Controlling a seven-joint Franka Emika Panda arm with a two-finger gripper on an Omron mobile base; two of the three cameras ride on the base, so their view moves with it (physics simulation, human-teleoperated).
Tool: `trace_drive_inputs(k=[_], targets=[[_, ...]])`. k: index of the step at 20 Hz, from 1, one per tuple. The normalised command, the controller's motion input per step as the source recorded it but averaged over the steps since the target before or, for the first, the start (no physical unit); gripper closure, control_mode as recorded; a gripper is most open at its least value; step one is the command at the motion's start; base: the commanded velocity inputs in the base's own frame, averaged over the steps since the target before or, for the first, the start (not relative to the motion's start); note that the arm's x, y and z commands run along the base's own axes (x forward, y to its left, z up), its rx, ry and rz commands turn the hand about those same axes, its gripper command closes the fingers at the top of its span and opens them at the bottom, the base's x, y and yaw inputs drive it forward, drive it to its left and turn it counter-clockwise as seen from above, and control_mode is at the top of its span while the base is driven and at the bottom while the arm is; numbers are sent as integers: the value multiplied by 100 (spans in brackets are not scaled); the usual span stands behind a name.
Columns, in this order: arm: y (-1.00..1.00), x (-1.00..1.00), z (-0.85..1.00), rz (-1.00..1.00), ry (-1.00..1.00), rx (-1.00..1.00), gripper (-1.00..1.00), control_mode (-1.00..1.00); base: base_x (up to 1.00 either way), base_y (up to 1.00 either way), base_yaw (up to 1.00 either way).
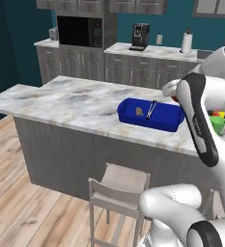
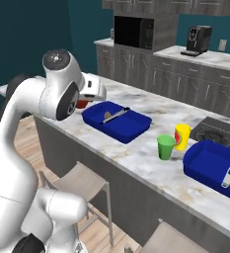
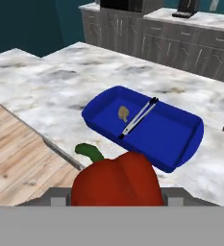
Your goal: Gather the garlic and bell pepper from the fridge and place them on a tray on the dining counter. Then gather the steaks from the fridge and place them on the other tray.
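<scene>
While the gripper (image 3: 117, 202) at the bottom centre of the hand view stands partly closed on the bell pepper (image 3: 117, 181), the garlic (image 3: 123, 113) lies in the blue tray (image 3: 180, 139) at frame centre, beside metal tongs (image 3: 140, 117), on the dining counter (image 3: 46, 91).

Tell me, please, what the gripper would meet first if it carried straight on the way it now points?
Probably the blue tray on the dining counter, near the garlic and tongs; the bell pepper in its jaws would touch first. Depth is uncertain.
</scene>
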Motion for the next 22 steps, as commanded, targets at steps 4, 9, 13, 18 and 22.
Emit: trace_drive_inputs(k=[4, 9, 13, 18, 22], targets=[[-47, 37, -27, 0, 21, 0, 100, -100, 0, 0, 0], [-22, 55, -44, 0, 15, 0, 100, -100, 0, 0, 0], [-3, 75, -57, 0, 10, 0, 100, -100, 0, 0, 0], [-9, 59, -46, 0, 12, 0, 100, -100, 0, 0, 0], [-19, 27, -41, 0, 7, 0, 100, -100, 0, 0, 0]])
